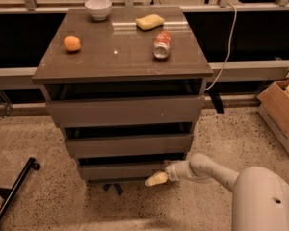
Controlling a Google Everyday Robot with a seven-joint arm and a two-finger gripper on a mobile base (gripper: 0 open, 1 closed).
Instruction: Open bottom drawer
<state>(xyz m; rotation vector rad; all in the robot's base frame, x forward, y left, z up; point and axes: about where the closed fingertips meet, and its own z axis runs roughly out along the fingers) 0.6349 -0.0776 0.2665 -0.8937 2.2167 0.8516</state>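
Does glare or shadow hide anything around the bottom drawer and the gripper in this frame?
Camera view: glare streaks the cabinet top between the sponge and the can. Camera view: deep shadow fills the gap above the bottom drawer, hiding its inside. Camera view: the gripper, at that drawer's lower right corner, is evenly lit and unobscured.

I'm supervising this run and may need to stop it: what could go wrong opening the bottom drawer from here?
The tool sits at the lower right edge of the bottom drawer, whose flat front has no handle, so it may slip off. A jerk could roll the can lying on top.
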